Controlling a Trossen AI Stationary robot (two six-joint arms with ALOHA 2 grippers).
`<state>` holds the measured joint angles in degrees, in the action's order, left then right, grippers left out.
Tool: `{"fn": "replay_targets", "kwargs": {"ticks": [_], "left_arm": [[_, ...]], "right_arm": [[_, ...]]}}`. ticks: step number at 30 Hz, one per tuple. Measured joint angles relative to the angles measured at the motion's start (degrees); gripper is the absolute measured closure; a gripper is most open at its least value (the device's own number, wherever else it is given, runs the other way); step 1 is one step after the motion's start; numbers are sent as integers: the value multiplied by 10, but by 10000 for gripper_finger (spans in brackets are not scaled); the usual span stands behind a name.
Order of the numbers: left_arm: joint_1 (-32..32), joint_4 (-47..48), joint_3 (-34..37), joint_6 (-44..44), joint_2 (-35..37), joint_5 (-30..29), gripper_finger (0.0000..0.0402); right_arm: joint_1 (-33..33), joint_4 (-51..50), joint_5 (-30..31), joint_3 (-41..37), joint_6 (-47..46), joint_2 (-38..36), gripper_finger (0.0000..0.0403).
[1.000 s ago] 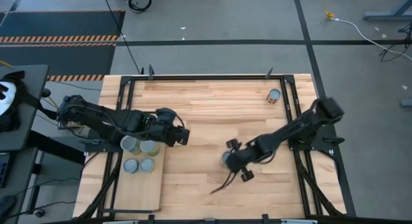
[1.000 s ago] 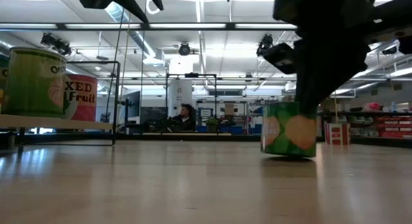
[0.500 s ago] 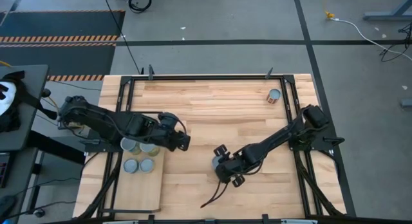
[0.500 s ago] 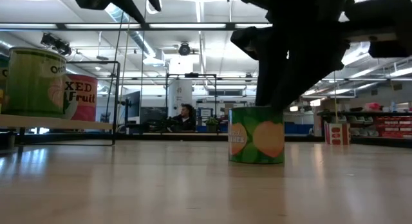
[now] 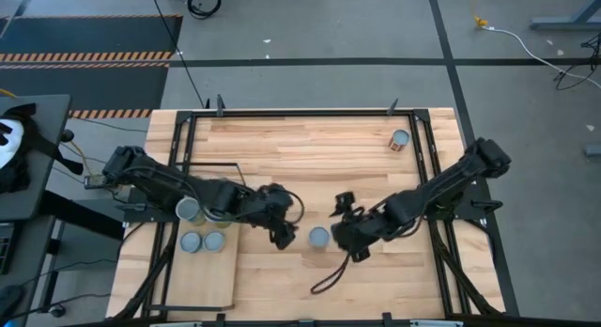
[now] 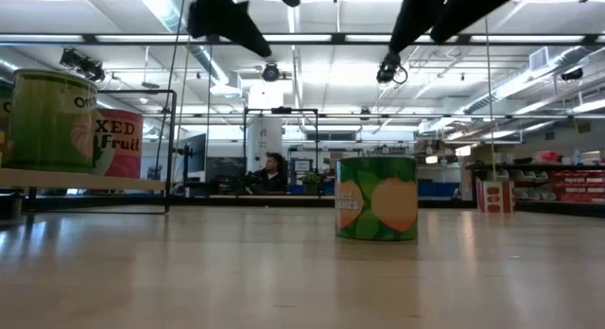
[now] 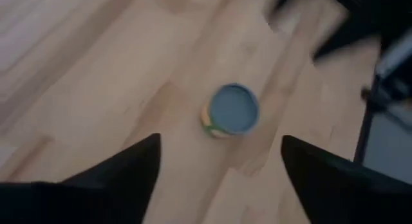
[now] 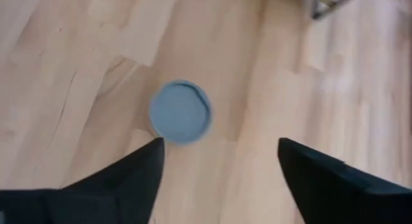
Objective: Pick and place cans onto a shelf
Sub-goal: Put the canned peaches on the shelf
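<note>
**Cans: one loose between two open grippers**

Cans number six in the high view: one green-labelled can (image 5: 318, 237) stands upright on the tabletop (image 5: 310, 148) between our left gripper (image 5: 285, 235) and right gripper (image 5: 342, 231), touching neither. Both grippers are spread wide and hold nothing. Four cans (image 5: 189, 210) sit on the shelf (image 5: 202, 275) behind the left gripper; one red can (image 5: 400, 140) stands well beyond the right. A shelf can reads "XED Fruit" (image 6: 119, 140).
</note>
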<state>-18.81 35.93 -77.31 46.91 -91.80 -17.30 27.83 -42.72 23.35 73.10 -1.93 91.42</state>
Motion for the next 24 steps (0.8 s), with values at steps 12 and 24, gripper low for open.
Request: {"fn": "replay_targets", "kwargs": {"ticks": [12,24], "left_arm": [[-8,-87,0,-261,-111,20,10],[-21,-178,1,-272,-242,-13,10]], "right_arm": [[-21,-106,-4,0,-111,-82,15],[-20,-106,-16,0,-112,-69,27]]}}
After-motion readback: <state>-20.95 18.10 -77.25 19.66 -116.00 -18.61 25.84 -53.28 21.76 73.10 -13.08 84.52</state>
